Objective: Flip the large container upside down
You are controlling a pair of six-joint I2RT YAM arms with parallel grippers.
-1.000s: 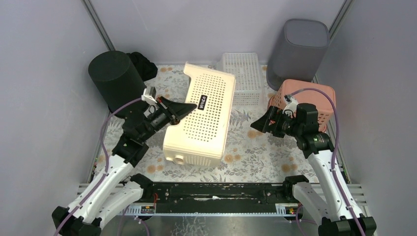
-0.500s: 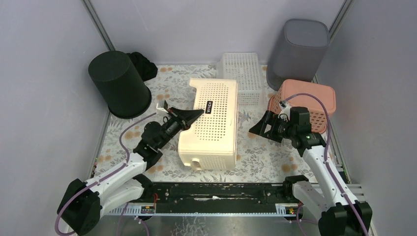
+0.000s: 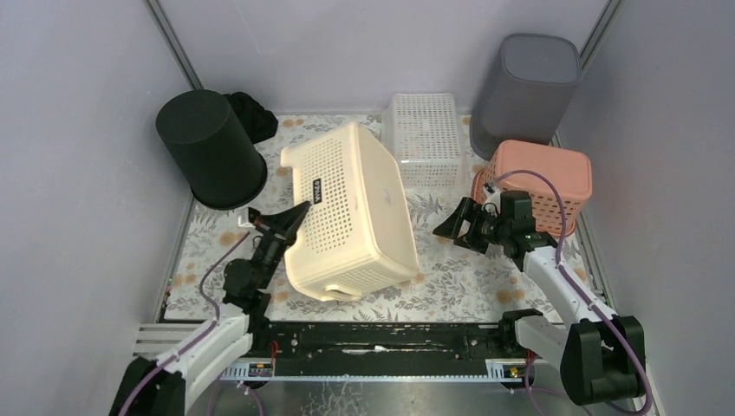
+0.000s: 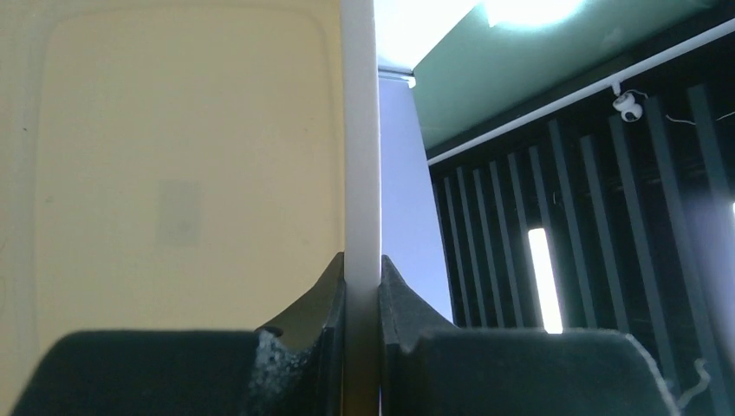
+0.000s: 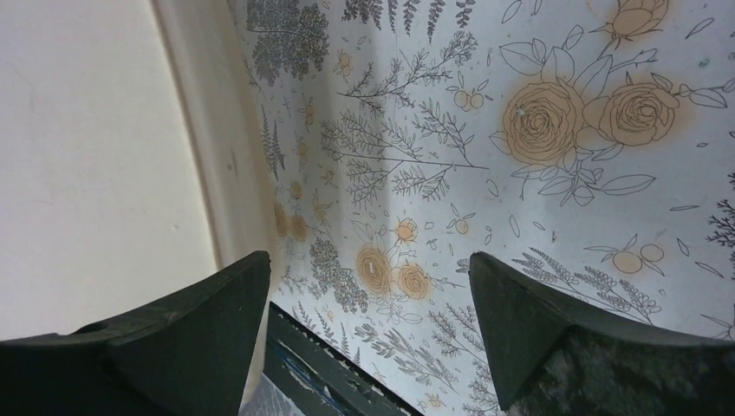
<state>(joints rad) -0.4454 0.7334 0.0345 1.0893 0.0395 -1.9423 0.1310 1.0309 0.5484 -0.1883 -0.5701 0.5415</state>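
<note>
The large container [image 3: 374,208] is a cream plastic tub with perforated sides. It stands tilted on the floral mat [image 3: 459,269], its smooth base facing up and to the right and its left long side lifted. My left gripper [image 3: 293,218] is shut on that lifted rim. In the left wrist view the rim wall [image 4: 360,156] runs straight up between the fingers of the left gripper [image 4: 362,277], with the tub's inside [image 4: 173,173] to the left. My right gripper [image 3: 451,227] is open just right of the tub, holding nothing. The right wrist view has the tub's side [image 5: 95,156] beside the right gripper [image 5: 368,295].
A black bin [image 3: 211,147] stands upside down at the back left with a dark bundle [image 3: 251,113] behind it. A small white basket [image 3: 425,130] and a grey bin [image 3: 524,82] stand at the back. A pink basket [image 3: 546,178] sits behind my right arm.
The left arm has drawn back toward the near edge with the rim in its grip, rolling the tub from its side until its base faces up. The right gripper has dropped.
</note>
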